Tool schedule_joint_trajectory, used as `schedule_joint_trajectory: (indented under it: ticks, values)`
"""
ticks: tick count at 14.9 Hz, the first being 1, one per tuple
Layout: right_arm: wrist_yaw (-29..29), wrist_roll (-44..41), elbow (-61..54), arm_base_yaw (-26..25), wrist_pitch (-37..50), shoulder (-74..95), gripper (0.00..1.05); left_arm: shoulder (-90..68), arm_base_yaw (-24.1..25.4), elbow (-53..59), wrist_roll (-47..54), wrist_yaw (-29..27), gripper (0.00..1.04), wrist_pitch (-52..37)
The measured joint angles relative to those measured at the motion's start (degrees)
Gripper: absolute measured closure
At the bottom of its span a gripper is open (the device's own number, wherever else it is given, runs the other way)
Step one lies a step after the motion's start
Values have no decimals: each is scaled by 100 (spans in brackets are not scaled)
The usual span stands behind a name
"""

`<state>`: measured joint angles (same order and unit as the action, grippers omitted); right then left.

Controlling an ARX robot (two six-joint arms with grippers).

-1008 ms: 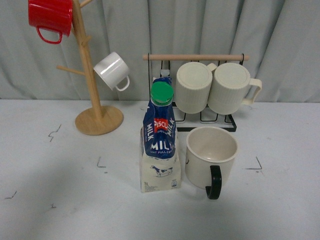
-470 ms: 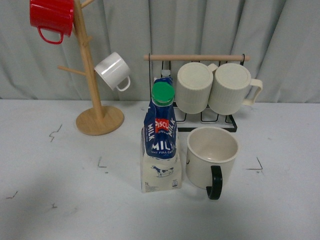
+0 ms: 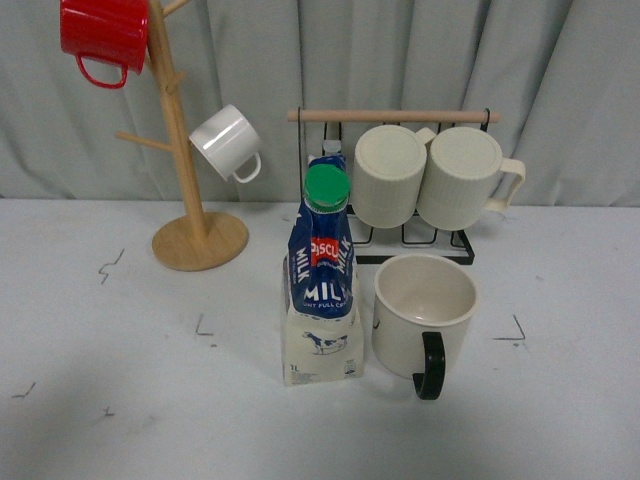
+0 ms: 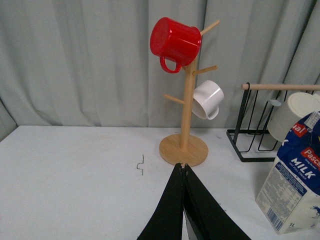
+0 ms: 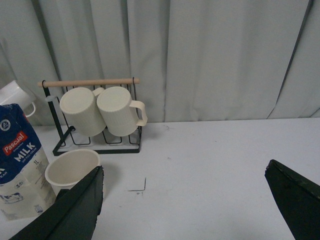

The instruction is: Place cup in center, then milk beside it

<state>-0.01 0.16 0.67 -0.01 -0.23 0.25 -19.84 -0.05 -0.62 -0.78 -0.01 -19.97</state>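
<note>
The cup point(image 3: 423, 313), a wide cream-white mug with a black handle, stands upright on the table in the front view. The milk point(image 3: 321, 282), a blue and cream carton with a green cap, stands upright just left of it, nearly touching. Neither arm shows in the front view. My left gripper point(image 4: 183, 166) is shut and empty, held above the table with the milk point(image 4: 295, 186) off to one side. My right gripper point(image 5: 182, 172) is wide open and empty, with the cup point(image 5: 72, 168) and the milk point(image 5: 21, 164) beside one of its fingers.
A wooden mug tree point(image 3: 185, 180) holds a red mug point(image 3: 102, 33) and a small white mug point(image 3: 226, 142) at the back left. A black wire rack point(image 3: 405, 180) with two ribbed cream mugs point(image 3: 432, 172) stands behind the cup. Grey curtain behind. Black corner marks on the table.
</note>
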Motion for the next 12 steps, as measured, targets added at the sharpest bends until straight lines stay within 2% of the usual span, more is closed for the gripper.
schedule_joint_trajectory:
  ticks: [8, 9, 10, 12]
  values:
    - [0, 0, 0, 0, 2, 0, 6, 942, 0, 0, 0, 0, 103, 953]
    - [0, 0, 0, 0, 0, 0, 6, 1069, 0, 0, 0, 0, 103, 1128]
    - [2, 0, 0, 0, 0, 0, 6, 1683, 0, -4, 0, 17, 103, 2015]
    - [0, 0, 0, 0, 2, 0, 6, 1941, 0, -4, -2, -7, 103, 2050]
